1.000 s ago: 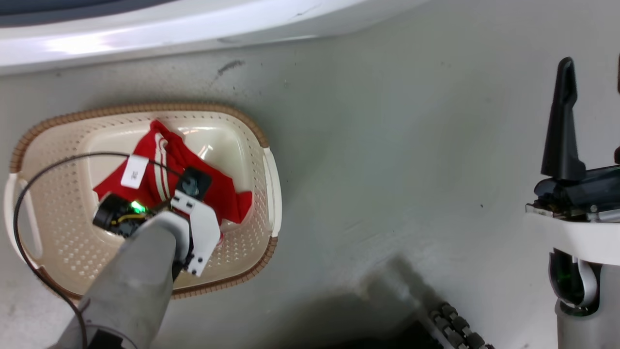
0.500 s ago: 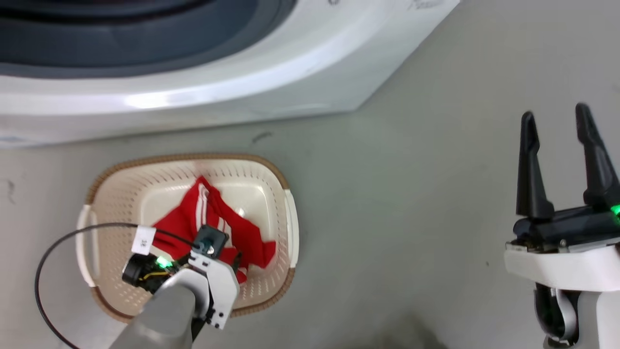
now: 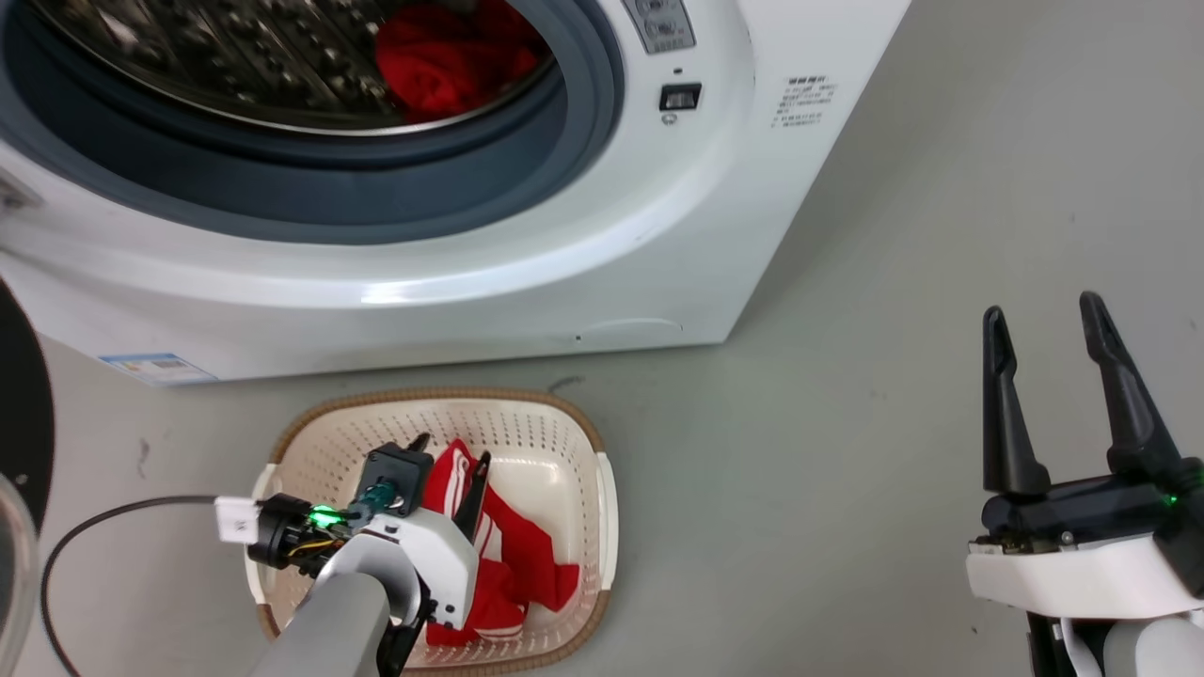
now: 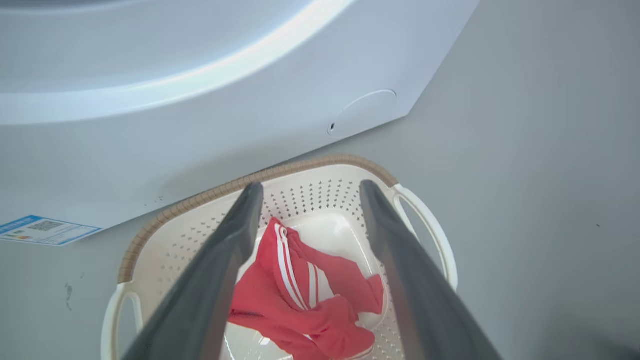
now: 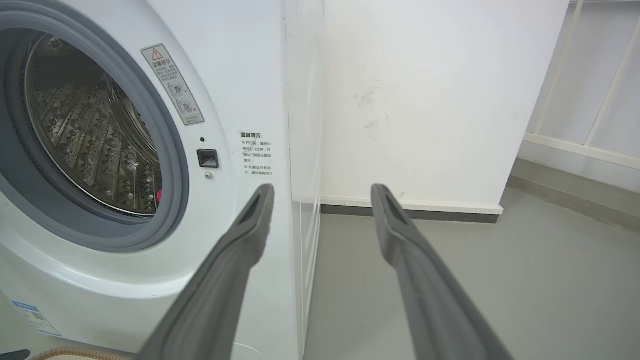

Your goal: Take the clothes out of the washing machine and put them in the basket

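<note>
My left gripper (image 3: 451, 451): open, fingers spread and holding nothing. It hangs over the basket (image 3: 564, 410) with its tips pointing down into it.
My right gripper (image 3: 1042, 310): open and empty, fingers apart. It is out over the bare floor (image 3: 847, 423), to the right of the washing machine (image 3: 470, 273) and well apart from the basket.
Basket: on the floor just in front of the washing machine's lower panel, near a blue label (image 3: 155, 367) on that panel.
Clothes in the basket: one red striped garment (image 4: 310, 300), crumpled on the bottom toward the right side. In the left wrist view it lies below and between my fingers, which are not clamped on it.
Clothes in the machine: a plain red bundle (image 3: 442, 56) lies in the steel drum (image 3: 235, 56), at the right side of the round opening.
Washing machine: its opening is uncovered, showing the grey ring and the drum. The black door rim (image 3: 19, 414) shows at the head view's left edge.
Cable (image 3: 94, 522): a black loop runs from my left wrist out over the floor, left of the basket.
Wall (image 5: 425, 100): white, behind and to the right of the machine.
</note>
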### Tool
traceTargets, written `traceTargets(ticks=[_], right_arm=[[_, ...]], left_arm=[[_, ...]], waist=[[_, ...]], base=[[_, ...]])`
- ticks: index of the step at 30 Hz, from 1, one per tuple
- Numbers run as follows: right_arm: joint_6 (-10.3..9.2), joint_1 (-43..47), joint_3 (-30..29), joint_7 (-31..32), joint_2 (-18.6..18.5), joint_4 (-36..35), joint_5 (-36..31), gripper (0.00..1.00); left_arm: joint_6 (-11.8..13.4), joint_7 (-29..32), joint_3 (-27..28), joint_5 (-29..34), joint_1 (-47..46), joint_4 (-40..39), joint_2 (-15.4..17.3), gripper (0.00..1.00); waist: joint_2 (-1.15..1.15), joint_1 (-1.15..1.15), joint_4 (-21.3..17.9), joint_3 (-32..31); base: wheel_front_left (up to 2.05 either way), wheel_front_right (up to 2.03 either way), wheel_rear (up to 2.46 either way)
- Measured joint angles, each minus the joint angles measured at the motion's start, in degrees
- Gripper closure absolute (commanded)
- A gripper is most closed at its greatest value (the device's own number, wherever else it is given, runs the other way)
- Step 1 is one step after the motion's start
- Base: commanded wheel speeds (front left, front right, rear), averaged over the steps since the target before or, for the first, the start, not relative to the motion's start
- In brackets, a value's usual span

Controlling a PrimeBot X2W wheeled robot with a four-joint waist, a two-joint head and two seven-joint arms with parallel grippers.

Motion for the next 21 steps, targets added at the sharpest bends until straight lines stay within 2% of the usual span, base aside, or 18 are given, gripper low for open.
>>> traceTargets(ticks=[2, 3, 4, 10, 13, 17, 21], right_arm=[[0.0, 0.27, 0.07, -0.01, 0.0, 0.07, -0.12, 0.0], [0.0, 0.94, 0.25, -0.01, 0.0, 0.13, -0.21, 0.0], [0.0, 0.94, 0.25, -0.01, 0.0, 0.13, -0.21, 0.0], [0.0, 2.26, 0.44, -0.01, 0.0, 0.31, -0.22, 0.0], [0.0, 2.59, 0.52, -0.01, -0.01, 0.36, -0.21, 0.0], [0.0, 2.75, 0.75, -0.01, 0.0, 0.36, -0.2, 0.0], [0.0, 2.99, 0.76, -0.01, 0.0, 0.36, -0.08, 0.0]], left_arm=[[0.37, 0.0, 0.7, 0.03, 0.87, -2.22, 0.4, 0.0], [1.46, 0.0, 2.89, -0.24, 2.74, -7.4, 0.98, 0.0], [1.46, 0.0, 2.89, -0.24, 2.74, -7.4, 0.98, 0.0], [4.65, -0.01, 10.57, 0.16, 8.39, -24.76, 2.65, 0.0], [5.32, -0.01, 13.22, 0.78, 10.92, -31.38, 2.99, 0.0], [5.36, -0.01, 15.68, 1.4, 11.39, -38.01, 3.18, 0.0], [5.2, 0.0, 16.44, 1.78, 9.69, -39.57, 3.67, 0.0]], waist=[[0.0, 0.0, 0.17, -0.67], [0.0, 0.0, 0.44, -1.95], [0.0, 0.0, 0.44, -1.95], [0.0, 0.0, 0.5, -4.88], [0.0, 0.0, 0.32, -5.84], [0.0, 0.0, 0.0, -6.46], [0.0, 0.0, -0.38, -6.52]], base=[[0.0, 0.0, 0.0], [0.0, 0.0, 0.0], [0.0, 0.0, 0.0], [0.0, 0.0, 0.0], [0.0, 0.0, 0.0], [0.0, 0.0, 0.0], [0.0, 0.0, 0.0]])
